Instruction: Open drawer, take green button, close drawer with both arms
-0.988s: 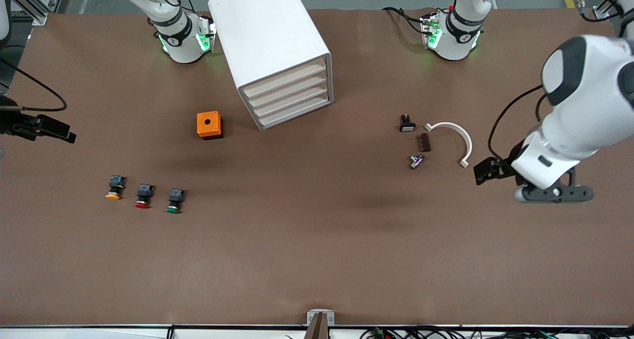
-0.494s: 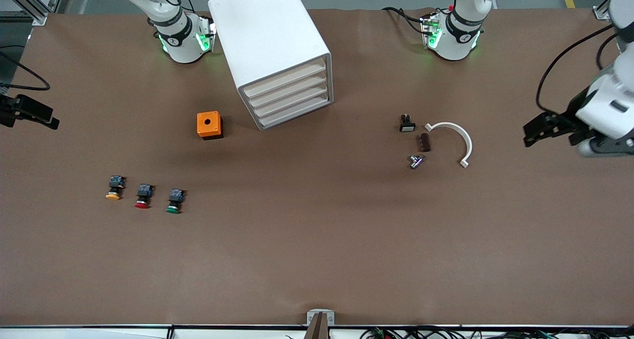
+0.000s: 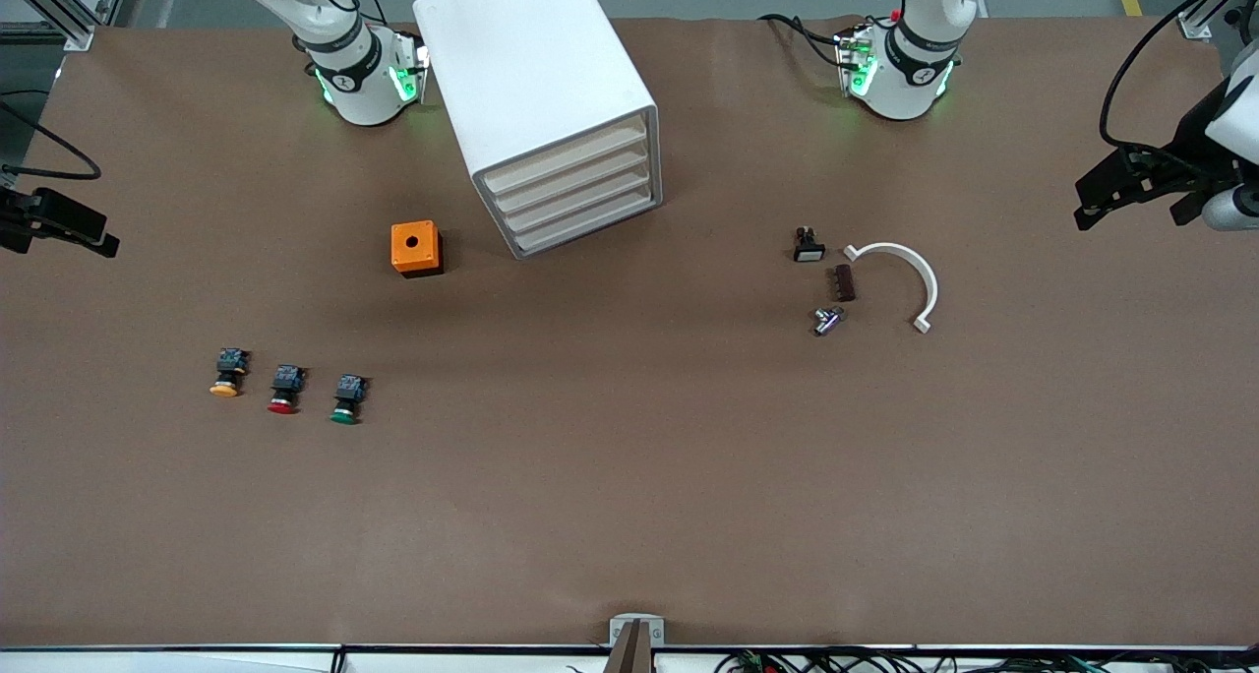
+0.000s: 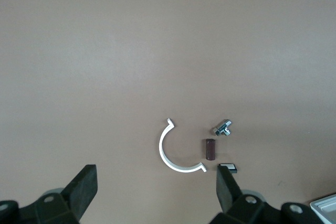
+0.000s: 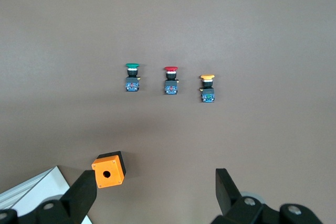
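Note:
The white cabinet (image 3: pixel 536 83) stands near the robot bases, and its four cream drawer fronts (image 3: pixel 575 193) are all shut. The green-capped button (image 3: pixel 346 399) lies on the table toward the right arm's end, last in a row with a red-capped button (image 3: pixel 284 390) and a yellow-capped button (image 3: pixel 227 374). The green button also shows in the right wrist view (image 5: pixel 133 76). My right gripper (image 3: pixel 93 240) hangs open and empty over the table's edge at the right arm's end. My left gripper (image 3: pixel 1097 201) hangs open and empty over the left arm's end.
An orange box (image 3: pixel 416 248) with a round hole sits beside the cabinet. Toward the left arm's end lie a white curved clip (image 3: pixel 900 275), a brown block (image 3: pixel 843 282), a metal fitting (image 3: pixel 827 320) and a small black switch (image 3: pixel 808 246).
My left arm has swung up and out toward its end of the table, away from the curved clip. My right gripper rose a little, then held still.

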